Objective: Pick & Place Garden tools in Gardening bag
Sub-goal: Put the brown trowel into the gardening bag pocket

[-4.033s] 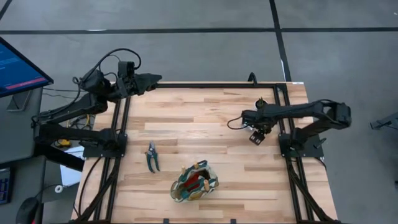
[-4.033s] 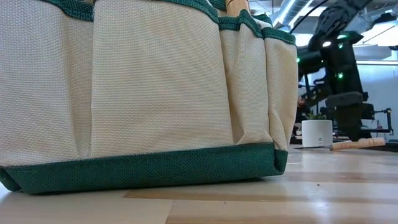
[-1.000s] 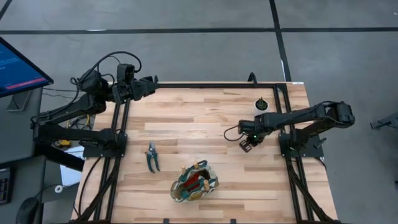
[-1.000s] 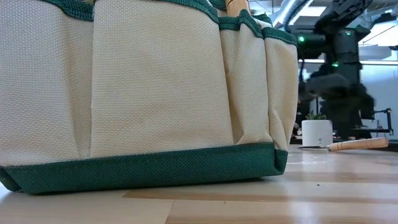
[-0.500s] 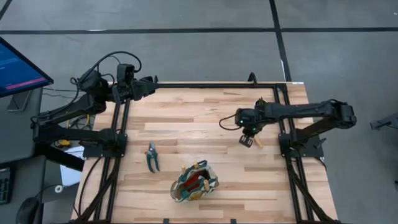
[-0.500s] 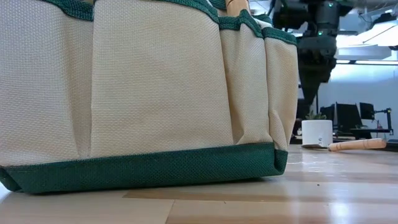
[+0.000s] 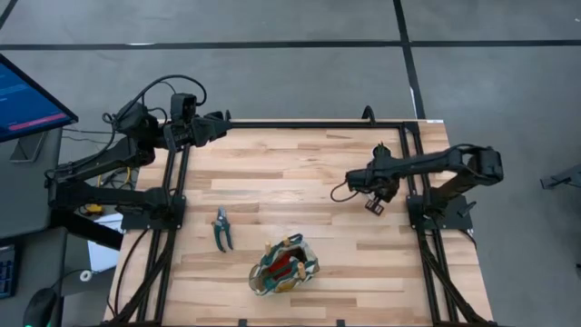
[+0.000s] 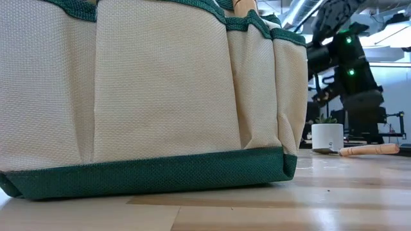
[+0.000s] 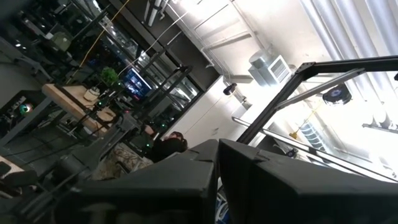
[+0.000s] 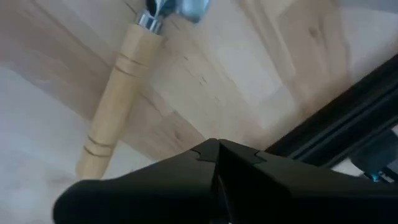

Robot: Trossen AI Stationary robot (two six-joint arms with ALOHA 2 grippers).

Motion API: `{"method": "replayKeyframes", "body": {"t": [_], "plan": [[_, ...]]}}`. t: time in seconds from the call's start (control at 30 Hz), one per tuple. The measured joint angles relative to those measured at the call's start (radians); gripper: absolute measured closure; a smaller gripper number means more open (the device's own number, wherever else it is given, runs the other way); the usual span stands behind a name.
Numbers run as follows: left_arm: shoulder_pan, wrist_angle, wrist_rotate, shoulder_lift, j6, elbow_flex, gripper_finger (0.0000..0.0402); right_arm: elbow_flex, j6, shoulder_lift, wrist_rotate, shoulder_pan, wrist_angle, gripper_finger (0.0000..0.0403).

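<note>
The gardening bag (image 7: 284,265) stands near the table's front edge, with tool handles sticking out of it (image 8: 244,6); it fills the low view (image 8: 148,96). Green-handled pruning shears (image 7: 221,229) lie flat to its left. A wooden-handled tool (image 10: 115,102) lies flat on the table at the right (image 8: 369,149). My right gripper (image 7: 373,203) hangs over it, shut, pointing steeply down, its fingertips (image 10: 214,149) short of the handle. My left gripper (image 7: 221,118) is shut (image 9: 217,168) and raised over the far left corner.
A small white pot with a plant (image 8: 327,136) stands behind the wooden-handled tool at the far right. Black frame rails (image 7: 411,182) run along the table's right and left edges. Bare wood lies between the shears and the right arm.
My right gripper has swung a little toward the table's right edge and tipped to point less steeply down. The wooden-handled tool lies on the table as before. The bag and the shears have kept their places.
</note>
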Motion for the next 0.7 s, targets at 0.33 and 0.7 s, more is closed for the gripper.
{"method": "replayKeyframes", "body": {"t": [0.33, 0.7], "plan": [[0.0, 0.0, 0.0, 0.0, -0.002, 0.0, 0.0399, -0.036, 0.005, 0.009, -0.215, 0.067, 0.227, 0.0401], [0.0, 0.0, 0.0, 0.0, -0.003, 0.0, 0.0399, 0.056, -0.11, -0.001, -0.336, 0.068, 0.377, 0.0402]]}}
